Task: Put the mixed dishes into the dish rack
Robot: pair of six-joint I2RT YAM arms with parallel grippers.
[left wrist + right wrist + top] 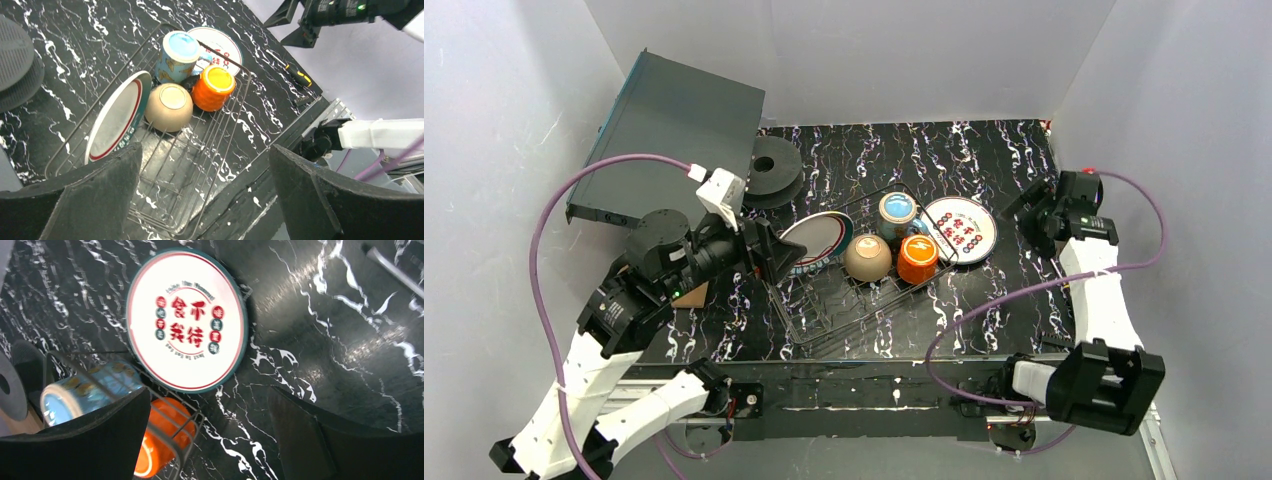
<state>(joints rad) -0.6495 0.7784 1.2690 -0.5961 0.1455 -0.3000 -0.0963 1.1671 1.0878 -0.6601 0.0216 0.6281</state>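
Observation:
The dish rack (844, 305) (220, 135) of dark wire stands mid-table. In it the green-and-red rimmed plate (816, 243) (117, 117) leans at the left end. The cream bowl (867, 257) (169, 106), the blue mug (898, 213) (177, 56) and the orange cup (918, 259) (214, 88) sit upside down. The red-patterned plate (959, 229) (187, 320) lies on the table just outside the rack's right end. My left gripper (769, 250) (204, 150) hangs open beside the rimmed plate, holding nothing. My right gripper (1024, 205) (210, 395) is open and empty, right of the patterned plate.
A flat grey-black box (674, 120) leans at the back left, with a black spool-like disc (774, 170) to its right. A yellow-handled screwdriver (299, 76) lies near the table's right edge. White walls close in on three sides.

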